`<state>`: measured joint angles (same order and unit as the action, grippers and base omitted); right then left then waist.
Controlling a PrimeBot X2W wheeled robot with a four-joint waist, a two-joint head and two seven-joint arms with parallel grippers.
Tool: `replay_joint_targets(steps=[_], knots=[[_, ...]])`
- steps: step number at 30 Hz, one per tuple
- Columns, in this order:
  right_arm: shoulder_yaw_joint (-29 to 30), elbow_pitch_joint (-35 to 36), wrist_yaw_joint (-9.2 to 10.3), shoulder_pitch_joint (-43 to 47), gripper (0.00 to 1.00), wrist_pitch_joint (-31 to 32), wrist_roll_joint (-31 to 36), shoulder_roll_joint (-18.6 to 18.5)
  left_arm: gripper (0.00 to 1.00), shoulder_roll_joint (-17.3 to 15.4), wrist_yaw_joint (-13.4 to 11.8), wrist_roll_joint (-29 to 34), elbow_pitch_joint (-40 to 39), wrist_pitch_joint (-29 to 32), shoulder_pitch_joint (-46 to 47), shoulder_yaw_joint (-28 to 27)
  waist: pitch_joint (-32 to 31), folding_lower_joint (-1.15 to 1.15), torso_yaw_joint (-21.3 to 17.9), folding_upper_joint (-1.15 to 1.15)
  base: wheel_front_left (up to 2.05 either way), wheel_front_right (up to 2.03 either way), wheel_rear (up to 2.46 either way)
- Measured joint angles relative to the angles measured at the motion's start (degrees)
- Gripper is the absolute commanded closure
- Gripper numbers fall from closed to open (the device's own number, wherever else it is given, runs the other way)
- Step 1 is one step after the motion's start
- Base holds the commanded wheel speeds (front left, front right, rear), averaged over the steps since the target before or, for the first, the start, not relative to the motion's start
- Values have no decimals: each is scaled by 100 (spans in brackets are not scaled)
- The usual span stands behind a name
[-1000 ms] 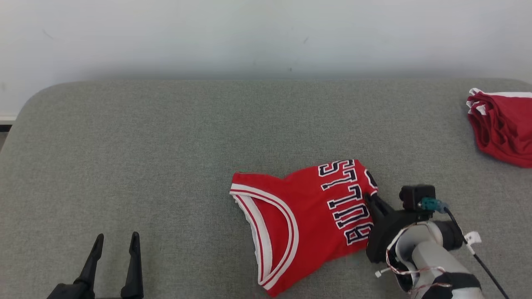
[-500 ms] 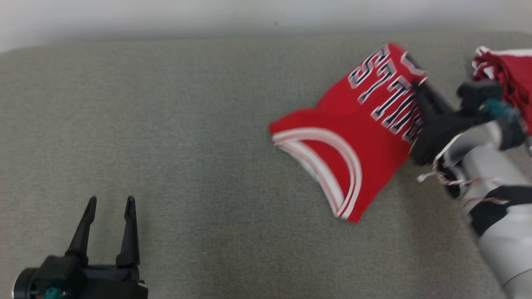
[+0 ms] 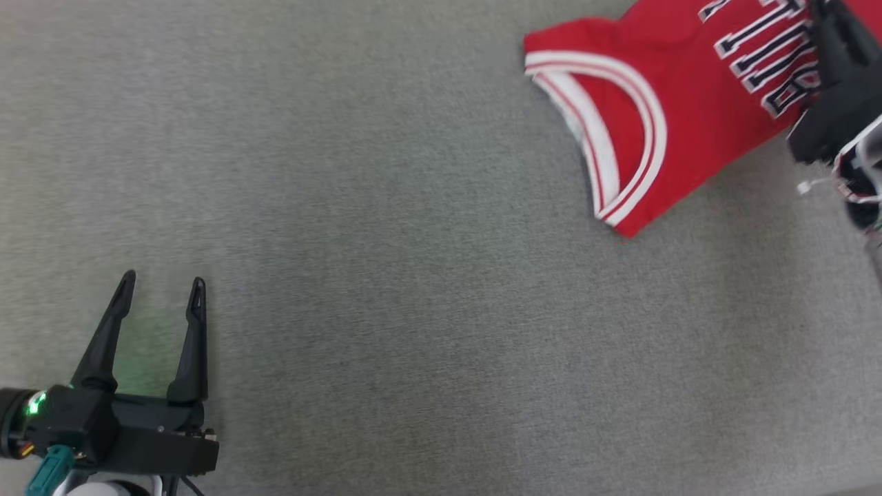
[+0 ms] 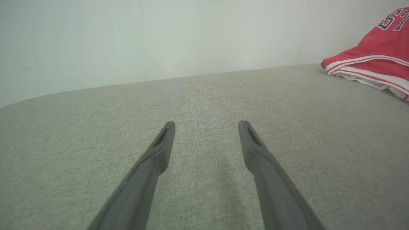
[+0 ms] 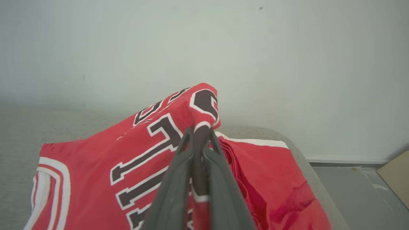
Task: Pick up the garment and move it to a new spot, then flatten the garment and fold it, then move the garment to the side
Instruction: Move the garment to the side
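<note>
Right wrist view: right gripper (image 5: pixel 199 131) pinches folded jersey (image 5: pixel 105 150) by one edge; left gripper (image 3: pixel 162 280) spread, empty. Risk: one-point hold lets folds sag open.

Red jersey (image 3: pixel 689 124): partial block lettering, "LL" legible.

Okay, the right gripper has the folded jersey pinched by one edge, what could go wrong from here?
1. The right gripper grips only a thin edge of the jersey, so the cloth may slip out, or the fold may open where the rest lies on the table.
2. The red pile sits right beside the jersey, which may snag or land on it.
</note>
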<state>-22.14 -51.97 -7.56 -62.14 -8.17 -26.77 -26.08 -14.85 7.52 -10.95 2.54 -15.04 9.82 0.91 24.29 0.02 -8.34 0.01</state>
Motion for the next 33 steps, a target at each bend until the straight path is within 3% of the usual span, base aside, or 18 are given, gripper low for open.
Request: replay_joint_targets(steps=[18,27,29,30,33], knots=[[-345,-439,0,-1226,100,318,-91,-1187,0,-415,-45,57,-649,196,163,110,833,-2,-592,0,0,0,0],[-501,-654,0,-1427,100,255,-157,-1315,0,-483,-98,46,-779,236,163,96,1003,-2,-643,-1,0,0,0],[-530,-701,0,-1467,19,211,-155,-1299,0,-494,-105,44,-783,236,162,89,1013,-2,-658,-2,0,0,0],[-527,-735,0,-1481,0,207,-160,-1278,0,-495,-113,41,-781,236,162,90,1014,-2,-665,-1,0,0,0],[-549,-831,0,-1527,0,149,-151,-1251,0,-499,-148,35,-770,236,162,91,1003,-2,-671,-1,0,0,0]])
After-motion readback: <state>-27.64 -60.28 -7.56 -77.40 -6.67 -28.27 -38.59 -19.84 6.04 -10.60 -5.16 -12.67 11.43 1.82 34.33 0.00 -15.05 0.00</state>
